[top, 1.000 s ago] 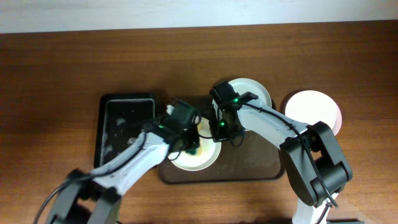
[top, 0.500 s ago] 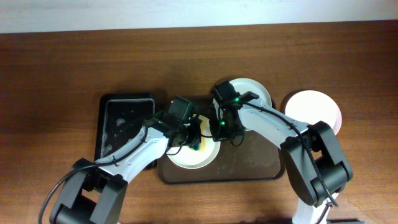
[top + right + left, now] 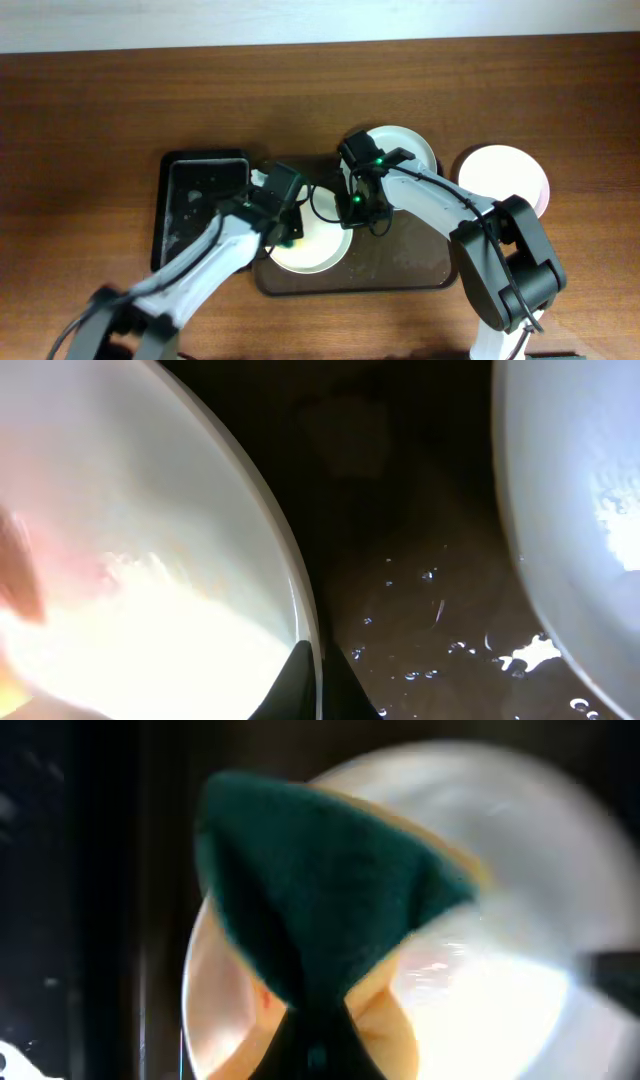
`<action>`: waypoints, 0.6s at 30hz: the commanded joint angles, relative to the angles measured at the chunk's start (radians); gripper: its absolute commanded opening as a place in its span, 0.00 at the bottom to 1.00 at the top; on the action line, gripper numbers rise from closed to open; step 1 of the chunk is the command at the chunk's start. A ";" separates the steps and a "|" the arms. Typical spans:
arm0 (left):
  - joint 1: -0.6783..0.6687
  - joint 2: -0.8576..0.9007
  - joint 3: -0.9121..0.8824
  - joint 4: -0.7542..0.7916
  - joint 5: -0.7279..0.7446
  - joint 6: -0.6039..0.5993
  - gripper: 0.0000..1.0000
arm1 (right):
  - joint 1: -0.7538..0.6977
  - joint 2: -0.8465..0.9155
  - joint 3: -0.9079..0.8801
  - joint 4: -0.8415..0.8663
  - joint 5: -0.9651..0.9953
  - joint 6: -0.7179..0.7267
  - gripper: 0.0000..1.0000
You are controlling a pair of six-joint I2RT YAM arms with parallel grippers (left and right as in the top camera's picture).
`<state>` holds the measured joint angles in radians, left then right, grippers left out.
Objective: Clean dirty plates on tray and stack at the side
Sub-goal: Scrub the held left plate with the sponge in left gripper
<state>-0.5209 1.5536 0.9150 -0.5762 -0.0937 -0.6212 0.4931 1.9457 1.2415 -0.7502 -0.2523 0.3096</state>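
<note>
A cream plate (image 3: 318, 252) lies on the left part of the dark brown tray (image 3: 405, 270). My left gripper (image 3: 284, 232) is shut on a green and yellow sponge (image 3: 320, 890) and presses it on the plate's left side (image 3: 520, 970). My right gripper (image 3: 353, 212) is shut on the plate's right rim (image 3: 298, 610), one finger on each side of it. A second white plate (image 3: 408, 148) sits at the tray's back right corner and also shows in the right wrist view (image 3: 570, 510). A third, pinkish-white plate (image 3: 505, 175) lies on the table right of the tray.
A black tub (image 3: 200, 205) with wet spots stands just left of the tray, close to my left arm. Water drops lie on the tray floor (image 3: 420, 610). The wooden table (image 3: 90, 120) runs to a pale wall at the back.
My left gripper has moved the sponge leftwards across the plate, from its middle to its left side. The right gripper has stayed on the rim.
</note>
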 commanded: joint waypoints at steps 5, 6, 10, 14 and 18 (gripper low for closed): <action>0.004 -0.018 0.007 0.033 0.111 -0.132 0.00 | -0.003 -0.005 -0.009 -0.005 0.035 -0.012 0.04; 0.004 0.020 0.007 0.063 0.145 -0.134 0.00 | -0.003 -0.005 -0.009 -0.005 0.035 -0.012 0.04; -0.027 0.189 0.007 0.209 0.305 -0.134 0.00 | -0.003 -0.005 -0.009 -0.005 0.035 -0.012 0.04; -0.085 0.205 0.008 0.213 0.354 -0.091 0.00 | -0.003 -0.005 -0.009 -0.002 0.035 -0.012 0.04; -0.084 0.205 0.008 0.090 0.380 -0.089 0.00 | -0.003 -0.005 -0.009 -0.001 0.035 -0.012 0.04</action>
<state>-0.5770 1.7248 0.9348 -0.3977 0.2142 -0.7258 0.4911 1.9457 1.2407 -0.7601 -0.2344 0.3054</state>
